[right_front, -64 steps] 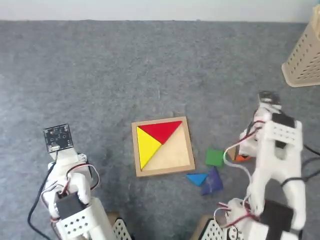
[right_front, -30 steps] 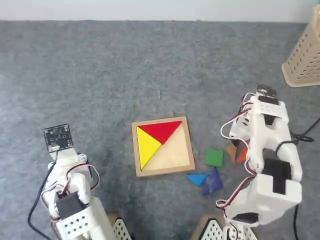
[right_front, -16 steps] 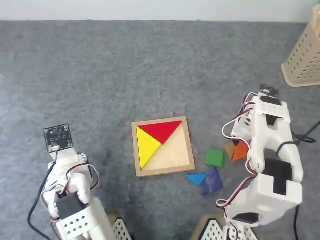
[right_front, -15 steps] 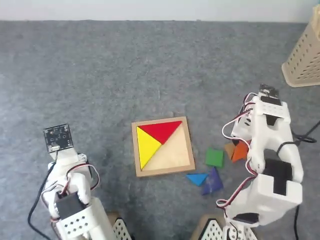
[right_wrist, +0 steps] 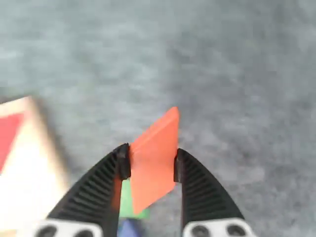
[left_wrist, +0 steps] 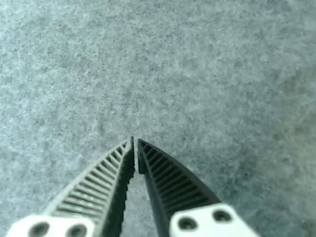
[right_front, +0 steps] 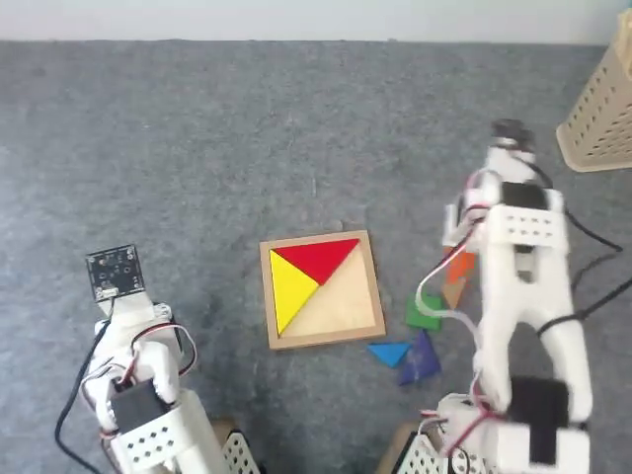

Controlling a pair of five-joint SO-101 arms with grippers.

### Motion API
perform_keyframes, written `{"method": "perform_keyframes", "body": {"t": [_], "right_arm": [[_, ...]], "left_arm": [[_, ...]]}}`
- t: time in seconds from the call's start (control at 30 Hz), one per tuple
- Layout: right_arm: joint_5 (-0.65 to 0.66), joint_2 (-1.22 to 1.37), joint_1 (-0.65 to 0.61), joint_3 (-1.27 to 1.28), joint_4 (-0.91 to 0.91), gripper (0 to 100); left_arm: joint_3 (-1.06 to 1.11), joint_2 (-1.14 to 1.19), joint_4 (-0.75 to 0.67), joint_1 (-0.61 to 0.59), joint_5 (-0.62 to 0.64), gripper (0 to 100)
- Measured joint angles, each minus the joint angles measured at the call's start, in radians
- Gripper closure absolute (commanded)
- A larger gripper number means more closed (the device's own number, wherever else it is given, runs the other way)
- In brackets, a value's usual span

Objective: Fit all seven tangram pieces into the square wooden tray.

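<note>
R claw [right_wrist: 150, 151] pinching orange piece [right_wrist: 154, 160], near wooden tray [right_front: 331, 338], L claw [left_wrist: 134, 144] pressed together over carpet [left_wrist: 197, 74]

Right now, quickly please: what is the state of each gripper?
Left gripper: jaws closed, holding nothing.
Right gripper: jaws closed on the orange piece.

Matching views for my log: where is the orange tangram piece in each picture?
High view: orange piece right of the wooden tray, beyond the green square.
Left wrist view: left hand shut over grey carpet.
Right wrist view: orange piece gripped in the right hand.
Shared landmark: the wooden tray.
</note>
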Motion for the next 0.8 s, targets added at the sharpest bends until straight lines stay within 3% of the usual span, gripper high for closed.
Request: {"method": "perform_keyframes", "body": {"t": [0.37,0.8], "right_arm": [[0.104,0.003,-0.42,0.0,0.044,98.9],[0.18,0.281,-0.496,-0.16,0.029,99.0]], "left_arm": [[0.0,0.0,0.0,0.0,0.0,99],[0.0,0.0,0.0,0.0,0.0,99]]}}
